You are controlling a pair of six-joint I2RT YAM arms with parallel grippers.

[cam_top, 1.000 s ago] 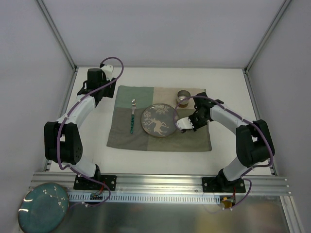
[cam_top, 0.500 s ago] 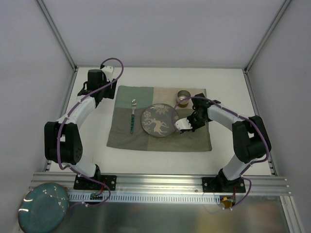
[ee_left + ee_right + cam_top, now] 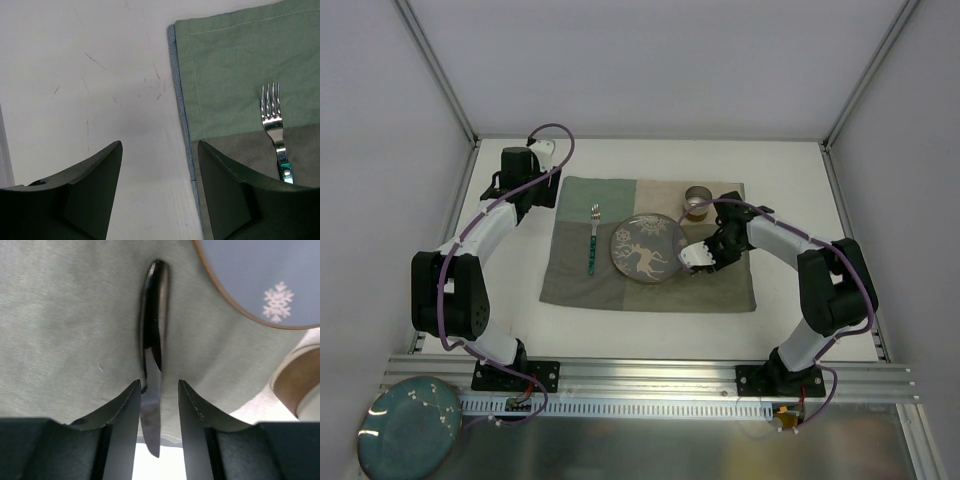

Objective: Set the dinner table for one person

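The knife lies flat on the cloth mat, just right of the plate. My right pincer straddles its blade with the jaws apart, and there is a clear gap on one side, so nothing is clamped. My guess is the knife is light, stiff and slick: thin steel that could twist out of a loose grip. If it needs straightening, I would take it by the thicker dark handle, not by the toothed edge.

My left pincer hangs wide apart and empty over bare bench, just beside the mat's edge. The fork is nearby on the cloth.

The bench is the white matte top under everything, hard and faintly scuffed, so cutlery would probably slide on it more easily than on the mat. A cup stands at the mat's far side. White walls and thin metal bars close in the space.
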